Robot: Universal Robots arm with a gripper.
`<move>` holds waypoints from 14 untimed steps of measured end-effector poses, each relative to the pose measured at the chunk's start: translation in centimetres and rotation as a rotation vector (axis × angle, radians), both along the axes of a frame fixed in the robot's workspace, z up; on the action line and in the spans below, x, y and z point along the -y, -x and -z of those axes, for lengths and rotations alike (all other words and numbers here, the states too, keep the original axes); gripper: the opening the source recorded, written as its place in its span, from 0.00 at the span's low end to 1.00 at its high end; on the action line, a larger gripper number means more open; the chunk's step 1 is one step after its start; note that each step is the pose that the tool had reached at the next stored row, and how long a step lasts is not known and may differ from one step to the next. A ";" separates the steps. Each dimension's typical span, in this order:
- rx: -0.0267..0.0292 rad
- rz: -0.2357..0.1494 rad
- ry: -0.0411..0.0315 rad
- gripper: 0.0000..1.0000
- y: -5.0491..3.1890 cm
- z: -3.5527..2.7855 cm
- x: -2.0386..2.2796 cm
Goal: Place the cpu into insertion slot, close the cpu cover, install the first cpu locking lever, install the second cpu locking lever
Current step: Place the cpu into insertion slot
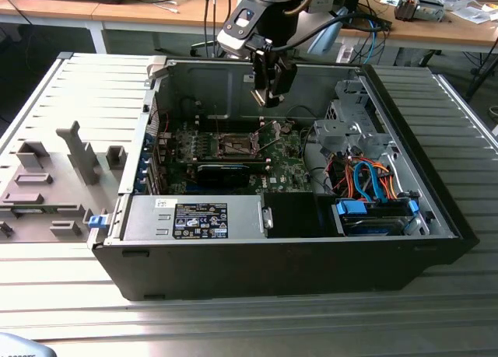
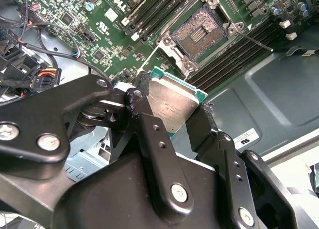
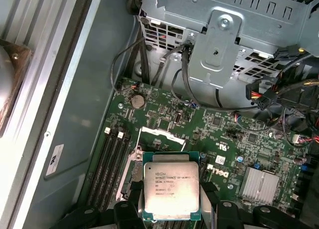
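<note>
My gripper [image 1: 268, 100] hangs above the green motherboard [image 1: 284, 159] inside the open computer case. It is shut on the cpu [image 2: 172, 107], a square chip with a silver top and green edge, held flat between the two black fingers [image 2: 144, 104]. In the first wrist view the cpu [image 3: 171, 191] sits between the fingers with the board below. The insertion slot [image 2: 202, 32] lies open, its dark pin field bare inside a silver rim, some way off from the cpu. The slot [image 1: 233, 145] is to the exterior view's left of the gripper. The cpu cover [image 3: 158, 134] stands tilted up. A thin lever [image 2: 254, 39] sticks out beside the slot.
Long black memory slots [image 2: 149, 9] flank the socket. A grey drive cage [image 3: 224, 44] with black cables, a silver heat sink [image 3: 259, 184] and orange and blue cables [image 1: 366, 182] crowd the case. Its walls [image 1: 202, 85] enclose the board. A grey fixture [image 1: 47, 178] lies outside.
</note>
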State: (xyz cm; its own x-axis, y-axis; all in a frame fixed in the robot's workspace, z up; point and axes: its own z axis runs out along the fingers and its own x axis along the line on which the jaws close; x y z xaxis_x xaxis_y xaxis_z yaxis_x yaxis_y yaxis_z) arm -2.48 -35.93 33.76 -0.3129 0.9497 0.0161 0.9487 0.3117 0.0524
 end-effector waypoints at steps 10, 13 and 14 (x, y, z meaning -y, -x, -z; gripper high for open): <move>0.0000 0.016 0.0000 0.54 0.00 0.02 0.00; 0.0000 0.019 0.0000 0.54 0.00 0.02 0.00; 0.0000 0.021 0.0000 0.54 0.00 0.02 0.00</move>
State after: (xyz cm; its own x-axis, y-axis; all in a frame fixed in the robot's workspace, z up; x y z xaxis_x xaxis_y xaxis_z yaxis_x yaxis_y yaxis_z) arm -2.48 -35.93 33.74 -0.2929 0.9560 0.0161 0.9551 0.2917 0.0524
